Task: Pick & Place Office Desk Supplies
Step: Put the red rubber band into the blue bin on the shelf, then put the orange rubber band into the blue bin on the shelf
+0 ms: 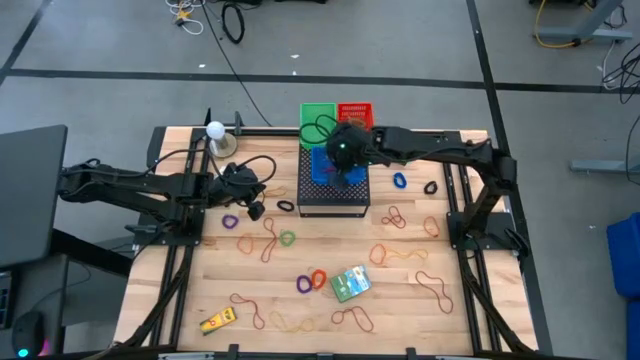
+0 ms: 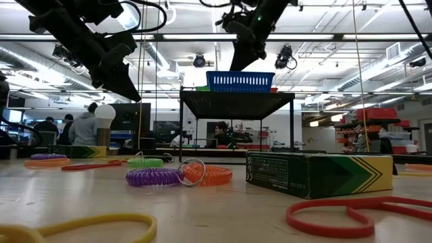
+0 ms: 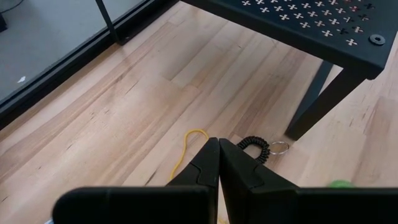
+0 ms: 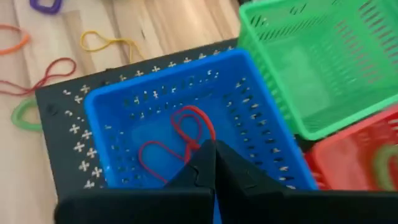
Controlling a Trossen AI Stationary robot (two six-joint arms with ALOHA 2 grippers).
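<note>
1. At table left: left gripper (image 3: 217, 163), jaws closed on nothing, poised above the pale wooden table (image 1: 180, 300), near a black coiled ring (image 3: 255, 147) and a thin yellow rubber band (image 3: 186, 147).
2. Centre, on the black perforated metal stand (image 4: 62, 124): blue plastic basket (image 4: 112, 124) containing a thin red rubber band (image 4: 177, 140); right gripper (image 4: 214, 163) above it, jaws closed, empty.
3. Adjacent: green plastic basket (image 4: 323, 56), red plastic basket (image 4: 348, 162).
4. Table front: small green printed box (image 1: 350, 284).

Black mesh stand (image 1: 334, 196) carrying blue (image 4: 155, 118), green (image 4: 323, 62), red baskets (image 4: 354, 162) — white bulb (image 1: 215, 130) nearby.
</note>
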